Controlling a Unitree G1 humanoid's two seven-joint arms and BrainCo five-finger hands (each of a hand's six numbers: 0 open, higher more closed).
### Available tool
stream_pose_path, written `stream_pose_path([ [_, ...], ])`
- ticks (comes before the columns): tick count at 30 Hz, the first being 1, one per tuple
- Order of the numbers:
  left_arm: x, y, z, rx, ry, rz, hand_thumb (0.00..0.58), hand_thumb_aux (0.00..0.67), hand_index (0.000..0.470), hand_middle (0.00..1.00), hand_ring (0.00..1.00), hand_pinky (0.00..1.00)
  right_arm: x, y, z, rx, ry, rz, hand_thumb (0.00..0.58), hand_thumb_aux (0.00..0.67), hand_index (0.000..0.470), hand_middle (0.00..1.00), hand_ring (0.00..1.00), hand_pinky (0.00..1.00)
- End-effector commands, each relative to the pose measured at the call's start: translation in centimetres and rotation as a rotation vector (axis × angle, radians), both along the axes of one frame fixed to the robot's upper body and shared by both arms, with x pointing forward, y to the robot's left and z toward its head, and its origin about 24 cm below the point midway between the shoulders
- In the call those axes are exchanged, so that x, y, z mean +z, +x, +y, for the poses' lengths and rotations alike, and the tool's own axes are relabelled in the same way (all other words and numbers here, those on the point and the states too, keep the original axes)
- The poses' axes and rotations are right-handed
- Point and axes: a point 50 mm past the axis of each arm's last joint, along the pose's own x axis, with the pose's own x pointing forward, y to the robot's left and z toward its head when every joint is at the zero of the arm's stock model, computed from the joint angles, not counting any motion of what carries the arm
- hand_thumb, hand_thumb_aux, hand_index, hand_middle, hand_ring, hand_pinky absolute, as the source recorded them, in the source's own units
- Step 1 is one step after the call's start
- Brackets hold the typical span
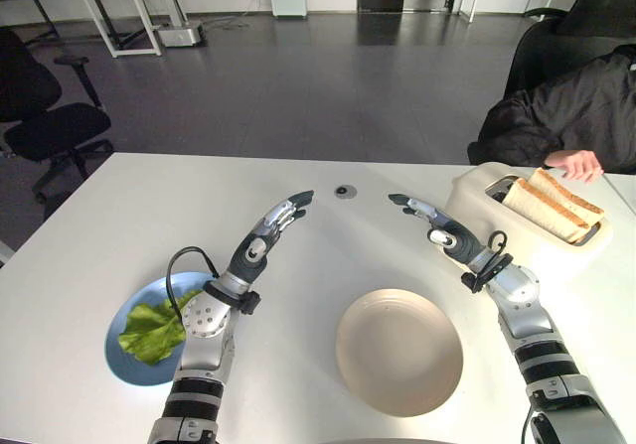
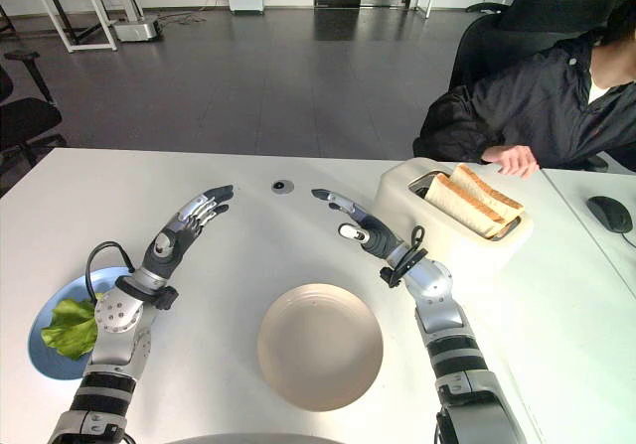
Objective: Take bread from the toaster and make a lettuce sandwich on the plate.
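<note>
While both hands hung over the desk (image 1: 99,225) with nothing in them, the step in hand looked to be the very first: getting bread out of the toaster. The right hand (image 1: 442,230) was stretched flat, fingers straight and lying close together, tips pointing away from the toaster (image 1: 472,201), which stood just beside its wrist on the outer side. Two slices of bread (image 1: 542,211) stood upright in the slots, their tops well proud of the casing. The left hand (image 1: 263,237) was likewise extended and loosely spread, holding nothing. The lettuce (image 1: 154,330) lay on a blue plate (image 1: 139,372) behind it, beside its forearm.

The right hand seemed the natural one for the job. It would first need to turn so its fingers faced the toaster, then come down from above and pinch the nearer slice across its flat faces near the top crust. A straight upward lift would probably keep the slice from catching in the slot or dragging the toaster along. A soft grip would suit, since toast crumbles. A person's hand (image 1: 574,163) rested at the toaster's far side, so approaching from the near side looked safer. The empty plate (image 1: 397,350) lay close behind the right hand, a short carry.
</note>
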Motion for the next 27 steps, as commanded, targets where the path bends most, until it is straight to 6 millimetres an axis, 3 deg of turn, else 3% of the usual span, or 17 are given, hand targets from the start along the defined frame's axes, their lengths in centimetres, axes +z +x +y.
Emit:
stream_pose_path([
  [1,-0.2,0.8,0.3,0.093,0.000,0.010,0.000,0.000,0.000,0.00,0.00,0.00,0.1,0.1,-0.2,-0.013,0.019,0.007,0.000,0.000,0.000,0.00,0.00,0.00],
  [6,-0.2,1.0,0.2,0.125,0.013,-0.004,0.000,0.000,0.000,0.00,0.00,0.00,0.2,0.2,-0.2,-0.035,0.033,0.000,0.000,0.000,0.000,0.00,0.00,0.00],
  [20,-0.4,-0.2,-0.5,-0.088,0.004,0.020,0.000,0.000,0.000,0.00,0.00,0.00,1.3,-0.6,0.3,0.056,0.079,-0.029,0.000,0.000,0.000,0.00,0.00,0.00],
  [22,-0.4,-0.3,-0.8,-0.105,-0.005,0.024,0.000,0.000,0.000,0.00,0.00,0.00,3.7,-1.3,0.0,0.086,0.145,-0.150,0.000,0.000,0.000,0.00,0.00,0.00],
  [23,-0.4,-0.1,-1.0,-0.115,-0.004,0.028,0.000,0.000,0.000,0.00,0.00,0.00,6.4,-2.1,-0.7,0.087,0.196,-0.266,0.000,0.000,0.000,0.00,0.00,0.00],
  [25,-0.4,0.2,-1.7,-0.139,0.009,0.033,0.000,0.000,0.000,0.00,0.00,0.00,12.1,-3.7,-3.8,0.024,0.254,-0.464,0.000,0.000,0.000,0.00,0.00,0.00],
  [27,-0.5,0.5,-2.5,-0.162,0.023,0.031,0.000,0.000,0.000,0.00,0.00,0.00,14.8,-4.2,-7.4,-0.143,0.117,-0.540,0.000,0.000,0.000,0.00,0.00,0.00],
])
